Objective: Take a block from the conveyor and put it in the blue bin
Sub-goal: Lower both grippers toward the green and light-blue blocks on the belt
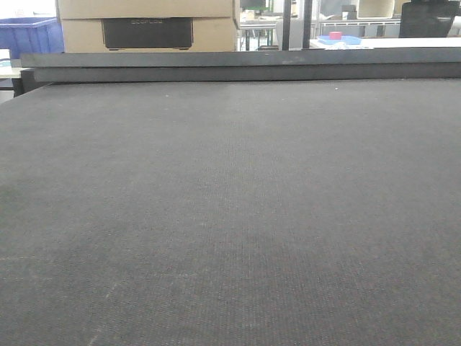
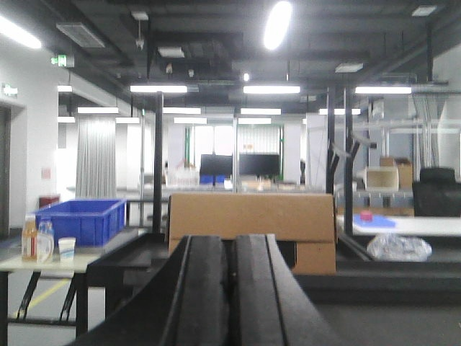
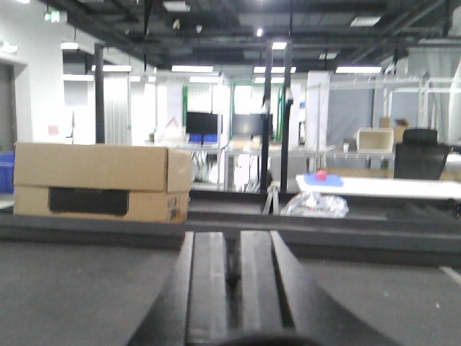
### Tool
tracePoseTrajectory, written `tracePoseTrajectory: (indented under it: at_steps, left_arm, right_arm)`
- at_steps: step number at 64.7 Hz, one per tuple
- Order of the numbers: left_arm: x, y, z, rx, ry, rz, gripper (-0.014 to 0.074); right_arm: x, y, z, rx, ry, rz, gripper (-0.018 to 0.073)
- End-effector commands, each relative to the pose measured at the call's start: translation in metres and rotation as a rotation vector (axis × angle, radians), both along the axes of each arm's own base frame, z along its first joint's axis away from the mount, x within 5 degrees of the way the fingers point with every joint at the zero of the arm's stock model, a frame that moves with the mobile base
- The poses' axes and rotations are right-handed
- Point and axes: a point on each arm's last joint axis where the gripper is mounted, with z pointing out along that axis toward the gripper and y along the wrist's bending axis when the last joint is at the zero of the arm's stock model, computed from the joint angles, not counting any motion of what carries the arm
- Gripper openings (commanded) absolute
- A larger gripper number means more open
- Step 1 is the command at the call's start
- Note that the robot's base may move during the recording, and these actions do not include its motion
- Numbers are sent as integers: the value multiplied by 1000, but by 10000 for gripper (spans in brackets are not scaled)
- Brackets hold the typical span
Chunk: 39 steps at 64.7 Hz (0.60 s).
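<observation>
The conveyor (image 1: 230,216) is a wide dark grey woven belt that fills the front view, with a black raised rail (image 1: 238,65) along its far edge. No block shows on the belt in any view. A blue bin (image 1: 29,36) stands beyond the far left corner and shows in the left wrist view (image 2: 79,220). My left gripper (image 2: 232,249) is shut and empty, pointing level towards the far side. My right gripper (image 3: 234,249) is shut and empty, low over the belt (image 3: 79,288). Neither gripper shows in the front view.
A brown cardboard box (image 1: 148,25) stands behind the rail and shows in both wrist views (image 2: 252,216) (image 3: 101,180). A crumpled clear plastic bag (image 3: 315,205) lies to its right. Bottles and a cup (image 2: 45,245) sit on a side table at left.
</observation>
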Motion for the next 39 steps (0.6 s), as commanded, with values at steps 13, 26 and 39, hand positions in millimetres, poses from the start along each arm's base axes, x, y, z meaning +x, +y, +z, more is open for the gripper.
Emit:
tracePoseTrajectory:
  at_steps: [13, 26, 39]
  left_arm:
    - [38, 3, 52, -17, 325, 18, 348]
    - [81, -1, 51, -17, 496, -23, 468]
    - [119, -11, 31, -7, 698, -96, 542]
  right_arm:
    - [54, 9, 68, -54, 299, 37, 83]
    - [100, 18, 72, -80, 363, 64, 512]
    - [135, 24, 55, -104, 510, 75, 568]
